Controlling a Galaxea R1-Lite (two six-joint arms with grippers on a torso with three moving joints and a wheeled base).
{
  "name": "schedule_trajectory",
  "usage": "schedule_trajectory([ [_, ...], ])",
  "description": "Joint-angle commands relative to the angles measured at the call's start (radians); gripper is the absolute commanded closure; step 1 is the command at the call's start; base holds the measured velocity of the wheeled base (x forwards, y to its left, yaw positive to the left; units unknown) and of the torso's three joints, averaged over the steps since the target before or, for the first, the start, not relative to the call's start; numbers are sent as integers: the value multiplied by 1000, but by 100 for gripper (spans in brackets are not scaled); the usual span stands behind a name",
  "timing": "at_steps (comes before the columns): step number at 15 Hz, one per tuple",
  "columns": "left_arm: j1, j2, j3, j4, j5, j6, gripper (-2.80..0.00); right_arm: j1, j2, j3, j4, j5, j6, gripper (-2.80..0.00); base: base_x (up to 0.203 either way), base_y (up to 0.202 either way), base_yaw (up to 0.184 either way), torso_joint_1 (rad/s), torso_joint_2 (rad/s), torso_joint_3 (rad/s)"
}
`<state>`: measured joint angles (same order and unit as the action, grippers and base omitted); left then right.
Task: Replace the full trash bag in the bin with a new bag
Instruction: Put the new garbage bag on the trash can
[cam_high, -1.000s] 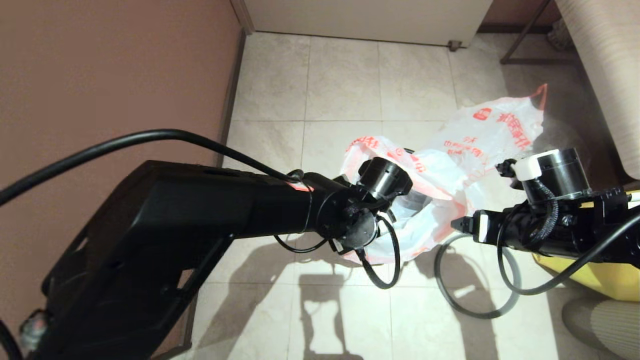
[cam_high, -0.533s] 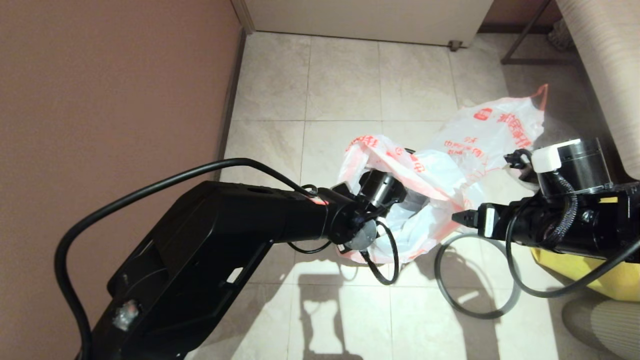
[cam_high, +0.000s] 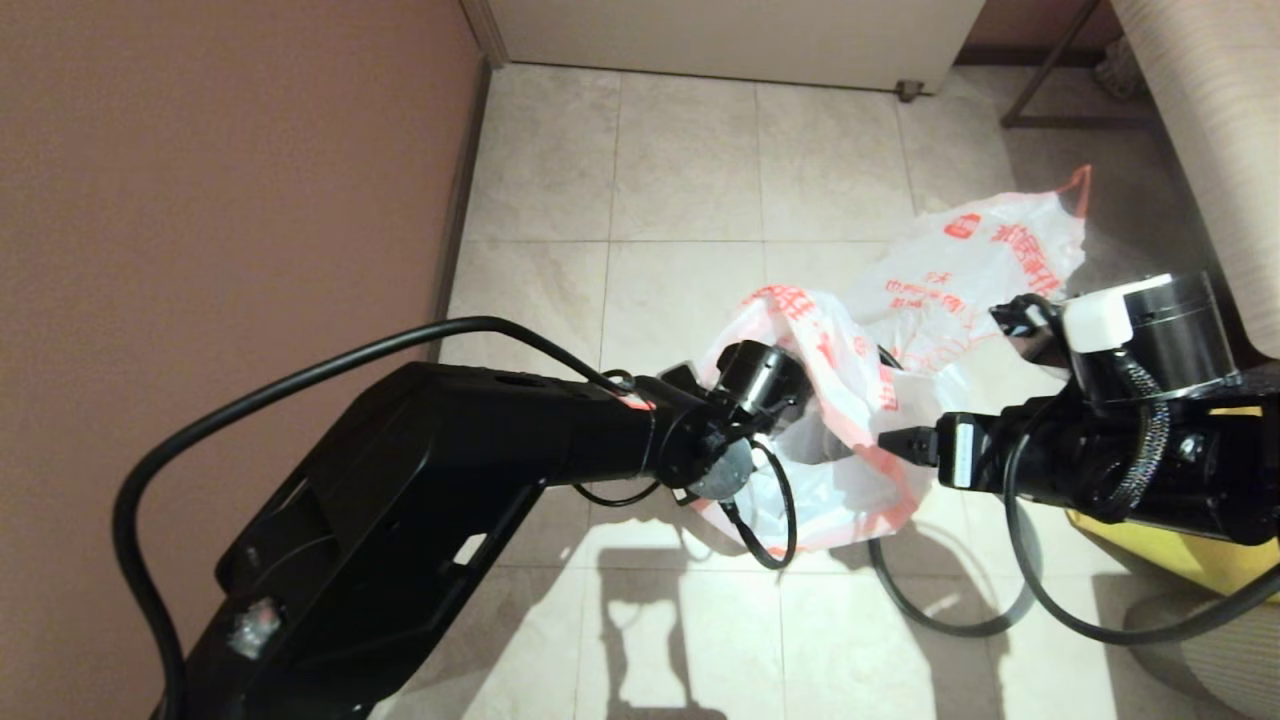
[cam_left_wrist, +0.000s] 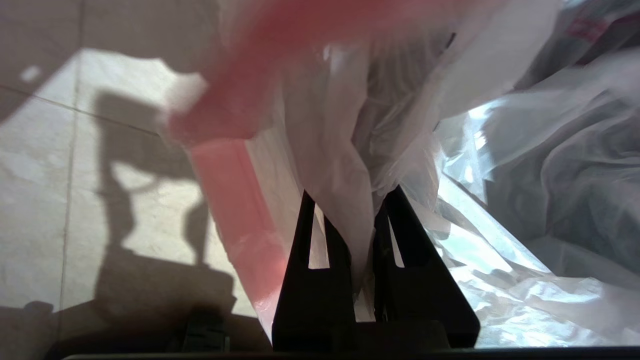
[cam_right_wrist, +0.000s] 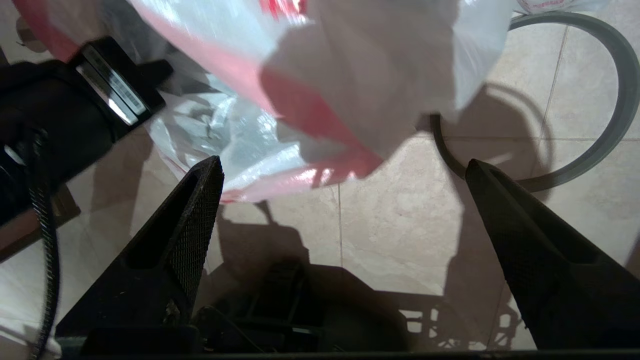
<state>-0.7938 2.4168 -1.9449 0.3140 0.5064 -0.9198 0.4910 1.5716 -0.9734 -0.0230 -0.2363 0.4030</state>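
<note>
— What's changed in the last second?

— Two things. The left arm is lower than a second ago, and for the last half second it has not moved. The right arm has come in leftward. Its hand (cam_right_wrist: 342, 162) is spread wide, empty, tips aimed at the near right edge of the bag.

— And the bag itself?

— It has shifted right and bunched up. Half a second ago its mouth sagged open toward the right arm. Now the red-edged rim is drawn closer together.

— Which bag is that?

— Printed white plastic with crinkled clear material showing inside, so I take it for the full trash bag (cam_high: 850, 400). It has not been lifted yet.

— Left hand's state?

— The left hand (cam_left_wrist: 350, 200) is clenched on a fold of that bag. Plastic runs straight down between the two fingers.

— Where does the bag sit for the right hand?

— Just beside it, slightly beyond the fingertips. No contact that I can see.

— Meaning for the task?

— My reading: the right hand is lining up a second hold on the rim, to share the lift or close the mouth.

— Anything else down there?

— The new bag (cam_high: 985, 265) lies flat on the floor, far right. The grey ring (cam_high: 955, 630) lies on the tiles, near right. I cannot find the bin.
</note>
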Motion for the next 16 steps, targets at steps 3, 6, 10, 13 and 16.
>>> schedule_trajectory([
  [3,4,-20,0,0,3,-7,0,80,68,-3,-2,-9,1,-280,0,0,0,0,0,0],
  [6,22,-34,0,0,0,-7,0,122,72,0,7,-9,0,0,0,0,0,0,0,0],
  [10,24,-44,0,-1,-5,-7,0,130,77,1,45,-18,-3,0,0,0,0,0,0,0],
  [13,24,-41,0,2,-10,-8,0,86,169,-32,19,-15,-45,0,0,0,0,0,0,0],
  [16,15,-52,0,4,-22,-17,0,-22,264,-134,-43,1,-118,0,0,0,0,0,0,0],
])
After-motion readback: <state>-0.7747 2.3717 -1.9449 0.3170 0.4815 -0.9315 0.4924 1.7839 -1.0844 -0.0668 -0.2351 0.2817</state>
